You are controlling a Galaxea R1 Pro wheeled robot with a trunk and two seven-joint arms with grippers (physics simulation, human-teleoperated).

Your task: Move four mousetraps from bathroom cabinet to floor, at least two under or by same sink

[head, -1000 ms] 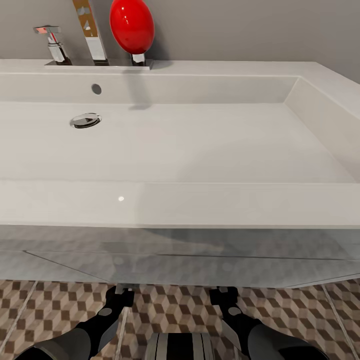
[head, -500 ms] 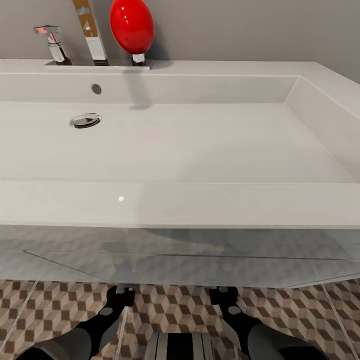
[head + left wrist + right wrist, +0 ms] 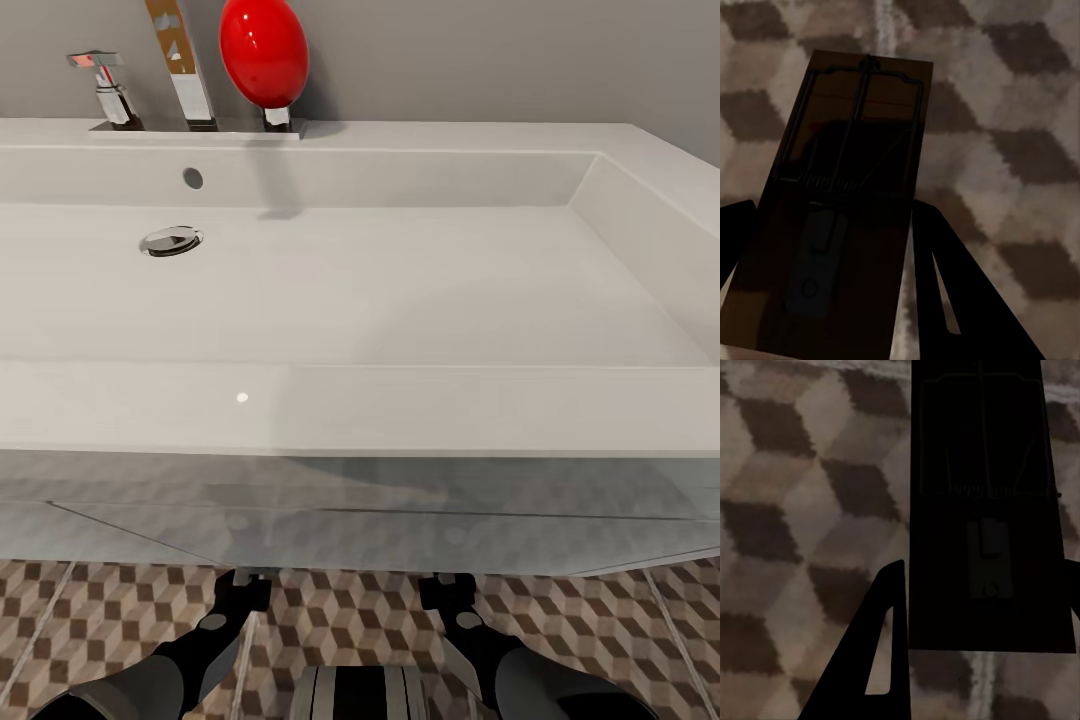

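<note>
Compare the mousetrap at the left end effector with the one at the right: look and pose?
The left wrist's mousetrap reads warm brown with its wire frame visible; the right wrist's mousetrap is almost black in shadow. The left one sits tilted in its picture; the right one runs straight and square. Shared: both are flat rectangles with wire parts, each lying between its end effector's fingers above the cube-pattern floor.

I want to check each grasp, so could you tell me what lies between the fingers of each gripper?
A mousetrap in each: the left wrist view shows one mousetrap between the left gripper's fingers, the right wrist view another mousetrap between the right gripper's fingers.
</note>
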